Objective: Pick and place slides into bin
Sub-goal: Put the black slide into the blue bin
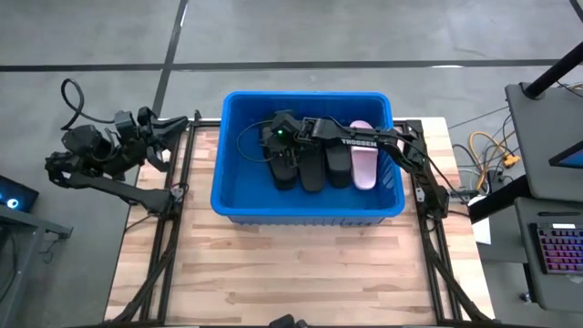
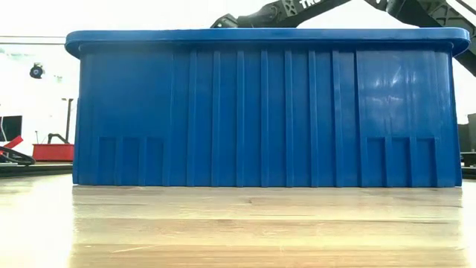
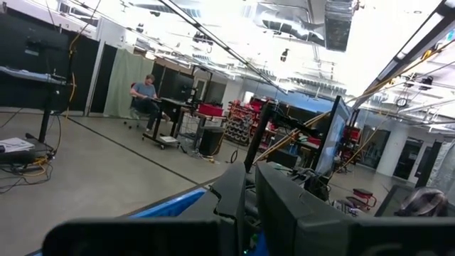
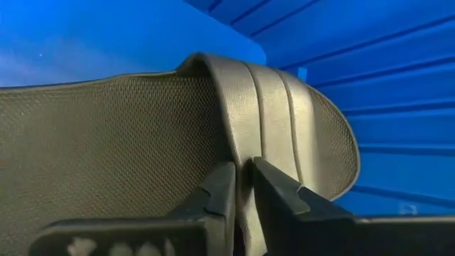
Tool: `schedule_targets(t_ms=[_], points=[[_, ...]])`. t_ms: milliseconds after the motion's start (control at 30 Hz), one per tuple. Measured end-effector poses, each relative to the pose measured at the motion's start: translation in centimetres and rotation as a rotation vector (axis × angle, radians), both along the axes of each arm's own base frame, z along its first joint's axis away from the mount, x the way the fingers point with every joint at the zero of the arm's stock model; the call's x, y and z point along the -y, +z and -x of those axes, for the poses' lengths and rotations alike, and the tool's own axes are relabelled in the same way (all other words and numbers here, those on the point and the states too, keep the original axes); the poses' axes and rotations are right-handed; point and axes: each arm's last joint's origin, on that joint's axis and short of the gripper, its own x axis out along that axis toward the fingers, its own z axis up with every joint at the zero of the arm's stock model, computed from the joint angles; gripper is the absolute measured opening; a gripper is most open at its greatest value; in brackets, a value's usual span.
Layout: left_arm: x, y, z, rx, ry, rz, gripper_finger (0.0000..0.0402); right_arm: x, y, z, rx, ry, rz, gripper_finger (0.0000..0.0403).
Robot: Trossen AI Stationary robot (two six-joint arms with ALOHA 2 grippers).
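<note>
Low view: only the big bright blue plastic bin (image 2: pixel 260 112) on the wooden table (image 2: pixel 238 223), contents hidden. High view: three matte black rubber slides (image 1: pixel 311 166) and a pale pink slide (image 1: pixel 364 167) side by side inside. Right hand (image 4: pixel 243 186) in the bin, nearly closed, pinching a black slide's ribbed strap (image 4: pixel 274 107). Left hand (image 1: pixel 164 128) off the table's left edge; grip can't tell.

Both arms showing matte black w/ looping black cables; right arm (image 1: pixel 369 141) carrying white TROSSEN lettering, green LED glowing.
</note>
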Motion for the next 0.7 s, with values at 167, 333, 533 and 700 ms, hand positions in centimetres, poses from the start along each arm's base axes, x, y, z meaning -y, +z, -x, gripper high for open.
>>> schedule_targets(t_ms=[167, 333, 533, 700], points=[[0.00, -0.01, -0.02, -0.001, 0.000, -0.001, 0.0020, 0.03, -0.06, 0.07, -0.008, -0.002, -0.001, 0.0070], [-0.02, 0.02, 0.11, 0.003, 0.000, 0.000, 0.0020, 0.05, -0.21, 0.23, -0.024, -0.013, -0.010, 0.0116], [-0.01, 0.00, 0.07, 0.001, 0.000, 0.000, 0.0020, -0.02, -0.36, 0.41, -0.030, -0.041, -0.038, 0.0177], [0.01, -0.03, -0.05, -0.003, 0.000, -0.001, 0.0020, -0.04, -0.37, 0.46, -0.039, -0.059, -0.021, 0.0219]])
